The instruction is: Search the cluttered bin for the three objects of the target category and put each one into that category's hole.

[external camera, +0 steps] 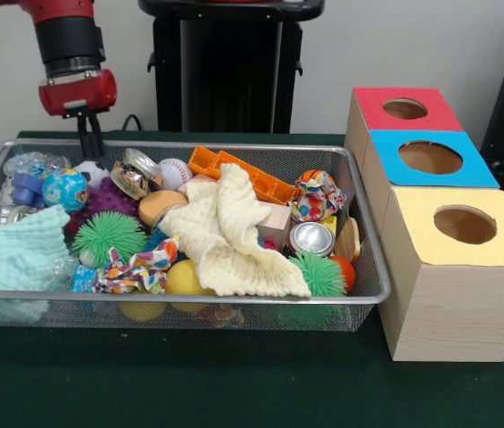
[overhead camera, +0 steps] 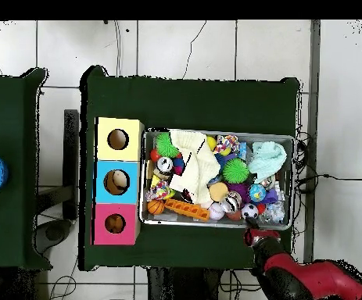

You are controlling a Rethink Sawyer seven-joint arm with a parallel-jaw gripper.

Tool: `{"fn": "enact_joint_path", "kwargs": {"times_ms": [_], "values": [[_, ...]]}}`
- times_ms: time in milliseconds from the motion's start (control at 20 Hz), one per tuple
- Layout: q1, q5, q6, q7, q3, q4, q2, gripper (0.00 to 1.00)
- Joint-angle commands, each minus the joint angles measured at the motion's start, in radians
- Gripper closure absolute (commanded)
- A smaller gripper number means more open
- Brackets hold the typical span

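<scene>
The wire mesh bin (external camera: 369, 294) is full of mixed toys; it also shows in the overhead view (overhead camera: 296, 183). An orange toy basketball with dark lines (overhead camera: 156, 207) lies in the bin corner nearest the boxes. In the front view it is mostly hidden behind a patterned cloth scrap (external camera: 320, 194). No animal toy shows clearly. The red-panelled box's hole (external camera: 405, 109) (overhead camera: 115, 223) is open and unblocked. My gripper (external camera: 89, 152) (overhead camera: 250, 225) hangs shut and empty just above the bin's far rim, at the end away from the boxes.
Blue-panelled (external camera: 430, 158) and yellow-panelled (external camera: 465, 224) boxes stand in a row with the red one beside the bin. The bin holds a cream cloth (external camera: 229, 236), a mint cloth (external camera: 15, 254), green spiky balls (external camera: 109, 236), an orange block (external camera: 243, 176), a silver can (external camera: 311, 239) and several balls.
</scene>
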Motion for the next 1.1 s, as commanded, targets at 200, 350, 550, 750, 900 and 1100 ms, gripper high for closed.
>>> {"fn": "enact_joint_path", "kwargs": {"times_ms": [200, 350, 550, 750, 900, 1100], "values": [[-0.098, 0.042, 0.216, -0.467, 0.213, -0.171, 0.161, 1.0], [-0.069, 0.0, 0.182, -0.424, 0.188, -0.186, 0.174, 1.0], [-0.002, -0.092, 0.097, -0.34, 0.125, -0.239, 0.213, 1.0], [0.025, -0.119, 0.065, -0.32, 0.103, -0.283, 0.25, 1.0], [0.049, -0.071, 0.094, -0.322, 0.094, -0.304, 0.247, 1.0], [0.092, -0.057, 0.092, -0.305, 0.083, -0.321, 0.22, 1.0]]}}
